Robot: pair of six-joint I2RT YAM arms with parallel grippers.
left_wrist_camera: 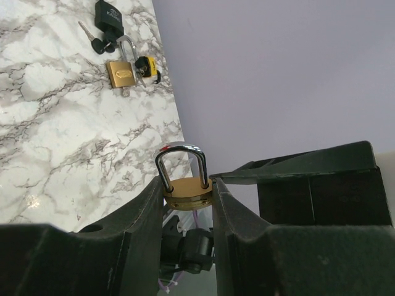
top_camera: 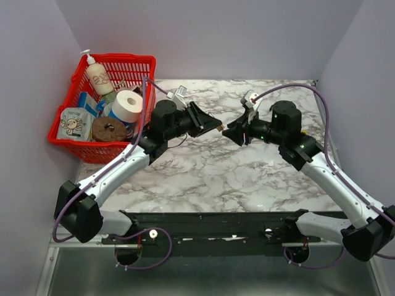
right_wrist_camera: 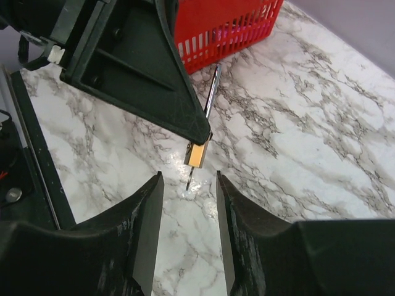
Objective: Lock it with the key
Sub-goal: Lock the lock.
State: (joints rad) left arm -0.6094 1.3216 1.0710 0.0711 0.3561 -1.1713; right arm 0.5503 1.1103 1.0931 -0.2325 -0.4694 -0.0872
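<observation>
My left gripper is shut on a small brass padlock, whose silver shackle points away from the wrist. It holds the lock above the table's middle. Seen edge-on in the right wrist view, the padlock has a thin key sticking out of its underside. My right gripper is open, a finger on each side of the key's free end and neither touching it. In the top view the right gripper faces the left gripper closely.
A red basket with a bottle, a tape roll and packets stands at the back left. Another brass padlock, a black padlock and keys with a yellow tag lie on the marble table near the wall.
</observation>
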